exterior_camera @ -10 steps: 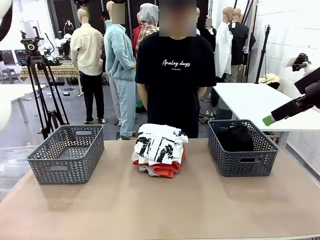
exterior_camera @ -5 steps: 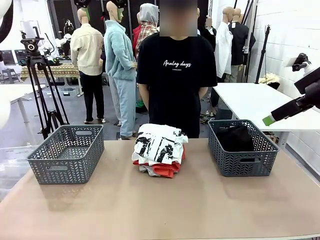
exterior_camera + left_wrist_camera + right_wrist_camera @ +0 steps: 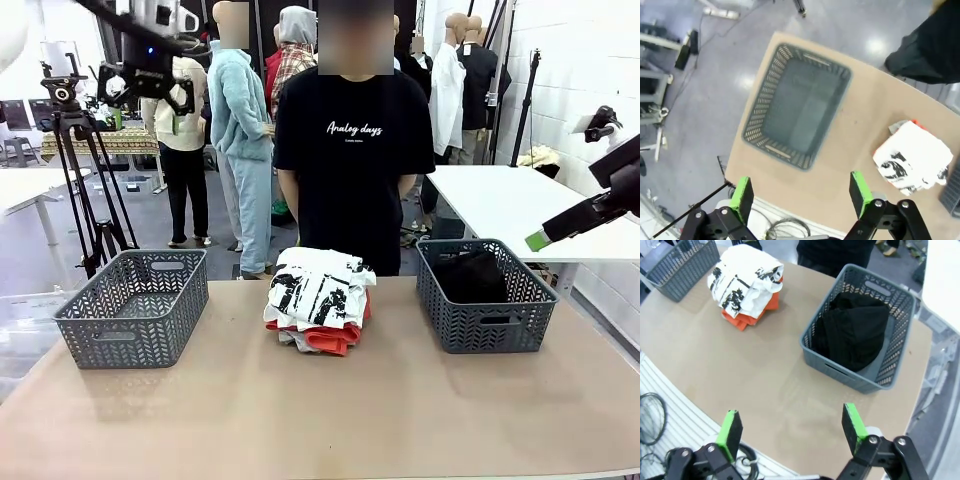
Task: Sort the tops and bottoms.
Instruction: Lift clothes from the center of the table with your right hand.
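Note:
The tops lie stacked at the table's far middle: a white T-shirt with black print [image 3: 318, 285] on top, an orange one [image 3: 332, 340] under it, and a grey edge [image 3: 288, 339] at the bottom. The same stack [image 3: 912, 157] [image 3: 747, 280] appears in both wrist views. The bottoms [image 3: 470, 275] [image 3: 855, 335], plain black, lie bunched in the right basket [image 3: 485, 325]. My left gripper [image 3: 146, 92] [image 3: 801, 195] hangs open high above the left basket [image 3: 135, 310] [image 3: 800, 105], which holds nothing. My right gripper [image 3: 545, 237] [image 3: 792, 430] is open, high beyond the table's right end.
A person in a black T-shirt [image 3: 340, 150] stands at the far edge behind the stack, hands out of sight. A tripod [image 3: 85, 180] stands on the floor at the left and a white table [image 3: 500, 200] at the right. Bare tabletop [image 3: 320, 420] spreads in front.
My left gripper has swung into the front view at the top left, above the left basket. The right arm, the stack and both baskets have not moved.

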`<action>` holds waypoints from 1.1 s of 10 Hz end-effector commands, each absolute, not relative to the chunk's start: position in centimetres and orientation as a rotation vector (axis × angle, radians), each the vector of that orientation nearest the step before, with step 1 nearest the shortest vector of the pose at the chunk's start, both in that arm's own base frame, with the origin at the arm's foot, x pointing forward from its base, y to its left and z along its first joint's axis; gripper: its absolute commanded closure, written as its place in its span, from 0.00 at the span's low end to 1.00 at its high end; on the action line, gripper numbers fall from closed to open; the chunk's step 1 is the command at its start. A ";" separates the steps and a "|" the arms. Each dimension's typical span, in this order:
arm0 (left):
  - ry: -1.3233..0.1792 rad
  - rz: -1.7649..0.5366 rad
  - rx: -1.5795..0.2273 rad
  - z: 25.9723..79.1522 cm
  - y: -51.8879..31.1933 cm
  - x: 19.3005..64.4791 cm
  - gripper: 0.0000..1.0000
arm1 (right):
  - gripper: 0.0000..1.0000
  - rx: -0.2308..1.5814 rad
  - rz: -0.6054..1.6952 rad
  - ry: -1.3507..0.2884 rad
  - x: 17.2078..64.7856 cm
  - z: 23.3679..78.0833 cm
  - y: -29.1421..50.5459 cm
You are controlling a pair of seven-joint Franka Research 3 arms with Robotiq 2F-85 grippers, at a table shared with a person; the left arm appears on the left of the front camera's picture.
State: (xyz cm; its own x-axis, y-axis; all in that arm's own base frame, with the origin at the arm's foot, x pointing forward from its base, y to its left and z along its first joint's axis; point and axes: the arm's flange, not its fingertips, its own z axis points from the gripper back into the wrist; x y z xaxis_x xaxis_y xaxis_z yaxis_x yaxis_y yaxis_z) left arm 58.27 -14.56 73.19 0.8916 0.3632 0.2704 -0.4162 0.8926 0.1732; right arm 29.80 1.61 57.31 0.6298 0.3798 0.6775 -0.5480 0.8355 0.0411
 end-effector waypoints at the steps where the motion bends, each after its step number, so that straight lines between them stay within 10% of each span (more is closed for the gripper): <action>1: -0.304 0.419 0.142 62.5 -8.9 47.2 0.00 | 0.00 0.278 0.537 -0.708 29.8 57.2 1.7; 5: -0.181 0.584 0.052 58.6 -7.2 45.7 0.00 | 0.00 0.278 0.537 -0.708 29.8 57.2 1.7; 6: -0.160 0.467 0.093 65.0 -8.8 53.3 0.00 | 0.00 0.278 0.537 -0.708 29.8 57.2 1.7; 11: -0.039 0.218 0.010 58.3 -8.0 51.2 0.00 | 0.00 0.278 0.537 -0.708 29.8 57.2 1.7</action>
